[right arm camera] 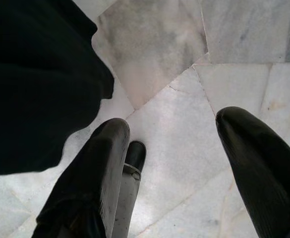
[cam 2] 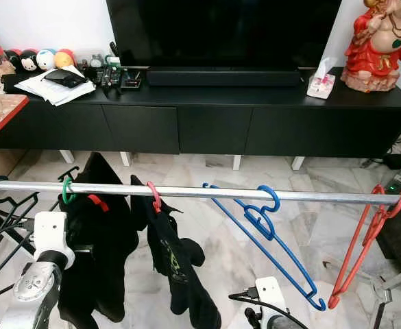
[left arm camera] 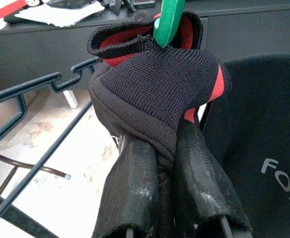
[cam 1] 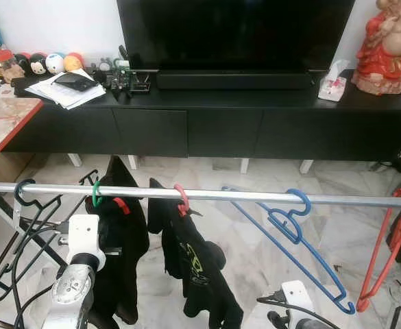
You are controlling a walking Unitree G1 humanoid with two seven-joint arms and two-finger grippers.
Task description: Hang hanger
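A silver rail (cam 1: 241,197) runs across in front of me. On it hangs a green hanger (cam 1: 96,194) carrying a black garment (cam 1: 121,253) with red collar lining. In the left wrist view my left gripper (left arm camera: 163,148) is shut on this garment's black fabric just below the green hook (left arm camera: 168,20). Further right along the rail are a pink hanger (cam 1: 181,199) with another black garment, an empty blue hanger (cam 1: 293,240) and an empty red hanger (cam 1: 385,253). My right gripper (right arm camera: 174,124) stands open and empty, low over the marble floor.
An empty black hanger hangs at the rail's left end. Beyond the rail stands a long black TV cabinet (cam 1: 221,123) with a TV, papers and a red statue (cam 1: 389,48). A red-edged table (cam 1: 1,123) is at the far left.
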